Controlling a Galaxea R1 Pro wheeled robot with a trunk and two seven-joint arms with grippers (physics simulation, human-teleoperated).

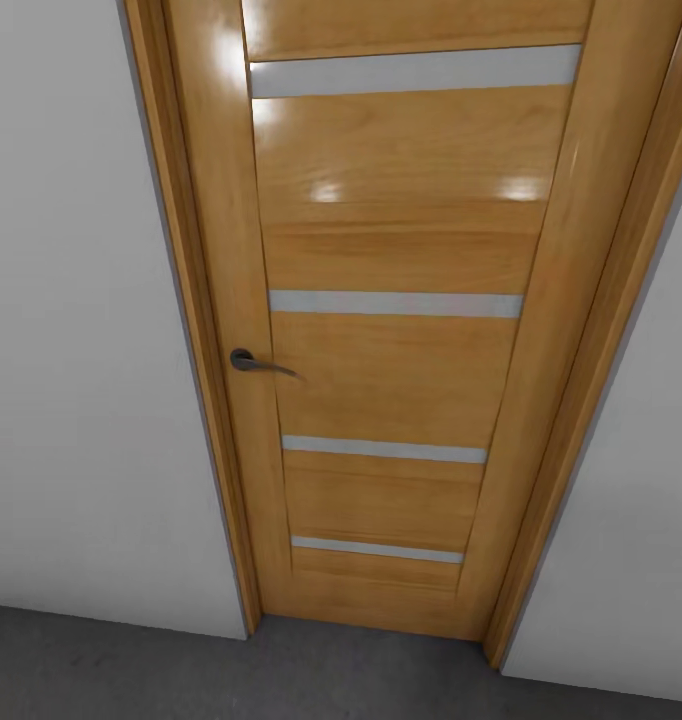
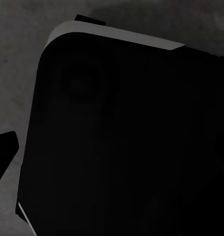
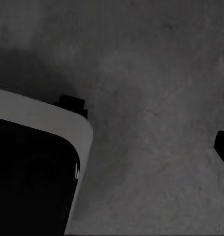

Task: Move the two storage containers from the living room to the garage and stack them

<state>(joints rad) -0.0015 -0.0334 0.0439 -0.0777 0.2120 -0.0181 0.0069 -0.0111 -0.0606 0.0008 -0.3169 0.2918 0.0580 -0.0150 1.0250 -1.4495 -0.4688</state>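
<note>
A: Item, storage containers: none on record here. Location?

B: Concrete floor (image 1: pixel 131 665) before a closed wooden door (image 1: pixel 391 330), lever handle (image 1: pixel 256 362), white wall (image 1: pixel 71 330).

A: Grippers?

B: State could not be told; wrist cameras faced the robot's dark base (image 2: pixel 126 142).

A: Step?

B: Judged transit; next, reach the containers.

Door (image 1: pixel 401 330): varnished golden wood, glossy, with light reflections; inset strips (image 1: pixel 396 303) matt grey. Handle (image 1: pixel 249 361): dark metal. Walls (image 1: pixel 71 350): plain matt white-grey. Floor (image 3: pixel 161 98): dark grey concrete, rough, matt. Robot base (image 2: pixel 126 147): smooth black with grey edge.
</note>
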